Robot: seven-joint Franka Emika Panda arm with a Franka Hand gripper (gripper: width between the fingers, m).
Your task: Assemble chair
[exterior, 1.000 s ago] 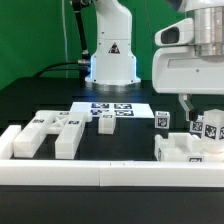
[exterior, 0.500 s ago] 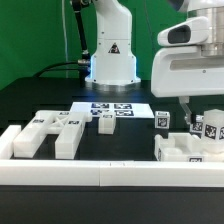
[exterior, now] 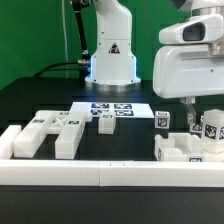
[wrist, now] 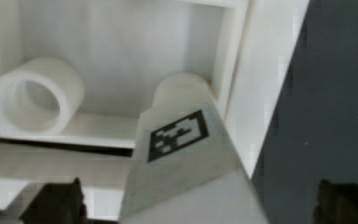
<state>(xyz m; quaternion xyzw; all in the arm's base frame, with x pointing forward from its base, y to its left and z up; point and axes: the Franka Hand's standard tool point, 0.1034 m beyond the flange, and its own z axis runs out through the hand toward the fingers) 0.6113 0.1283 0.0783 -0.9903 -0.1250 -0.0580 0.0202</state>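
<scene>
My gripper (exterior: 200, 106) hangs open at the exterior view's right, just above a cluster of white chair parts (exterior: 184, 150). In the wrist view a tall tagged chair piece (wrist: 183, 140) stands between the two dark fingertips (wrist: 59, 200), with a gap on each side. Behind it is a white boxy frame part (wrist: 229, 40) holding a round peg (wrist: 43, 95). Two long blocky chair parts (exterior: 45, 132) lie at the exterior view's left. A small tagged block (exterior: 107, 123) rests in front of the marker board (exterior: 125, 108), and another tagged cube (exterior: 162, 118) stands further right.
A long white border rail (exterior: 100, 175) runs along the front edge and another piece (exterior: 10, 142) closes the left corner. The arm's white base (exterior: 112, 55) stands at the back centre on the black table, with a green backdrop behind it.
The hand has turned in place over the parts cluster. The jaws stay wide and the parts have not moved.
</scene>
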